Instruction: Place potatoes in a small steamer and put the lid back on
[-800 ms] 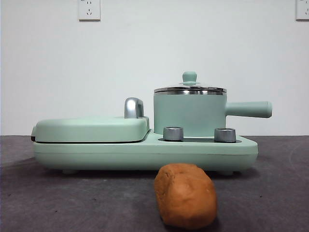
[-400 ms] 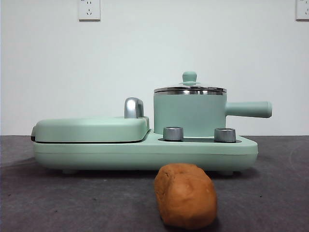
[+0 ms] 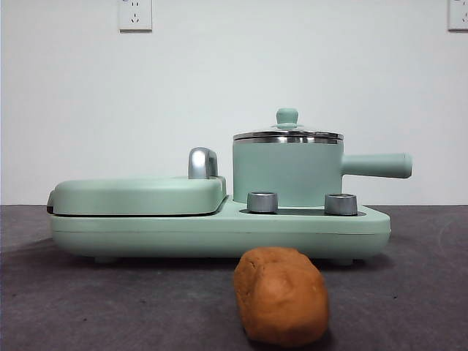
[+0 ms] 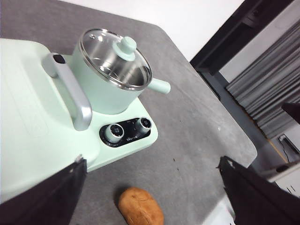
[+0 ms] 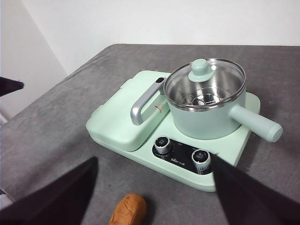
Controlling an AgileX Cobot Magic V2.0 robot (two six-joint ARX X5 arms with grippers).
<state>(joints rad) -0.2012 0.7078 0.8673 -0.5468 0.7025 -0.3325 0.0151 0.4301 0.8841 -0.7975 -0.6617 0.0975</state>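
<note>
Change: nothing has shifted since the earlier front views; potato, pot and lid sit where they were.
Potato (image 3: 281, 295): lies on the grey desk (image 3: 110, 307) just in front of the green cooker base (image 3: 219, 230), apart from it, below the two knobs (image 3: 262, 202).
Left gripper (image 4: 150, 197): jaws spread wide, holding nothing, high over the desk; the potato lies between them, well below.
Right gripper (image 5: 154, 197): jaws also spread wide and empty, high over the desk, potato between and well below them.
Potato axis: long axis runs from the cooker toward the front camera, one blunt end facing that camera.
Potato look: oblong, lumpy, matte orange-brown skin.
Pot (image 3: 287, 174): upright on the base, long handle pointing right in the front view.
Lid (image 3: 287, 133): seated flat on the pot's steel rim, green knob up.
Griddle cover (image 3: 139, 194): closed, beside the pot.
</note>
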